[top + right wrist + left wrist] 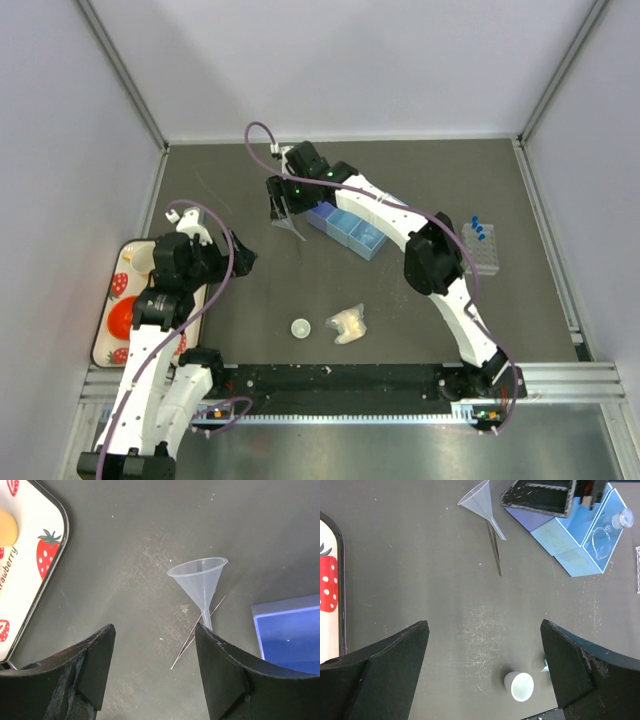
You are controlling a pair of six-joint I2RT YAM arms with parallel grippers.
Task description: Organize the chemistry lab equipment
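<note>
**Clear plastic funnel just ahead of the right arm's spread fingers**

The funnel (200,579) lies on the dark table (150,525) at the far left-centre, mouth tipped up, crossed by a thin rod (187,645). The right gripper (154,632) hangs over it with its fingers wide apart and nothing between them. The funnel sits beyond the fingertips, and its spout ends right by the tip of the finger on the right of the wrist view. Whether they touch cannot be told. Just beside the funnel stands a blue divided box (350,232), with the tiny clear flask (605,535) lying in one compartment.

The left gripper (485,627) is also spread and empty, near the strawberry-print tray (30,565). The small white dish (519,686) stands on the table, well away from its fingers. The pale packet (348,323) lies just beside the dish. The clear rack (482,255) holding blue-capped tubes (478,229) stands well apart at the right.
</note>
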